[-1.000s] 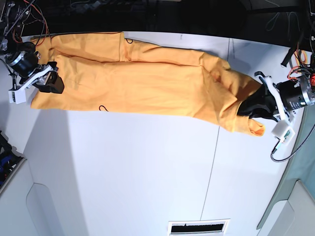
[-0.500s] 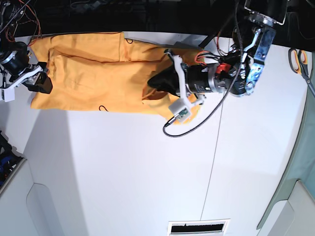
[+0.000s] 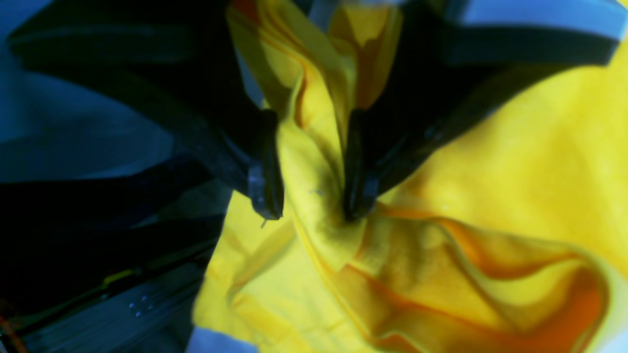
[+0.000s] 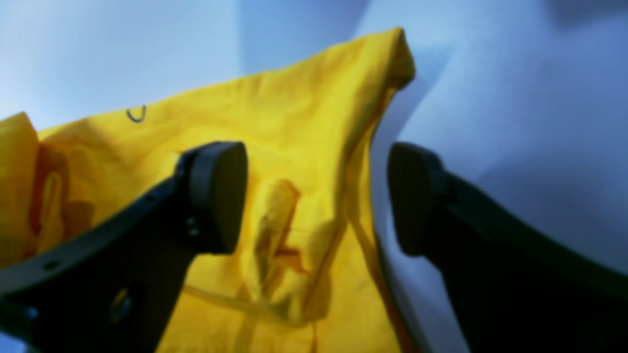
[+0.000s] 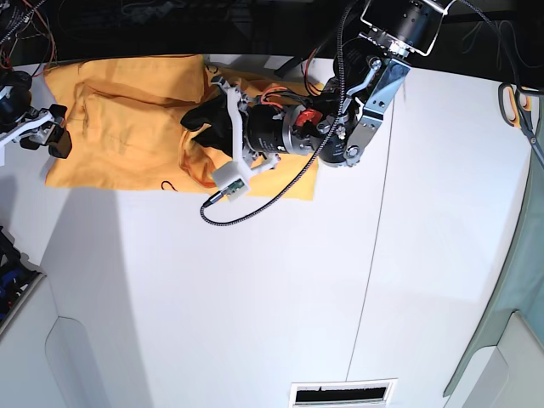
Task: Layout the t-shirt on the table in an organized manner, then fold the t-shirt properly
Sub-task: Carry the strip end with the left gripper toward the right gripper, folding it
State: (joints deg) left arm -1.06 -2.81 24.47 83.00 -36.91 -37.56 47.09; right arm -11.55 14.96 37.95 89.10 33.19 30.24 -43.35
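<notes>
While on the table, t-shirt, no containers.

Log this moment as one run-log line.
stage: folding | t-shirt: one end carried over itself on table | left gripper: cloth between fingers | right gripper: open at shirt edge

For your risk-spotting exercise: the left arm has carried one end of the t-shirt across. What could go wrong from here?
1. The left end effector has bunched cloth between its pads; withdrawing might drag the t-shirt fold askew.
2. The right end effector stands open at the far edge, so nothing pins that side to the table.
</notes>
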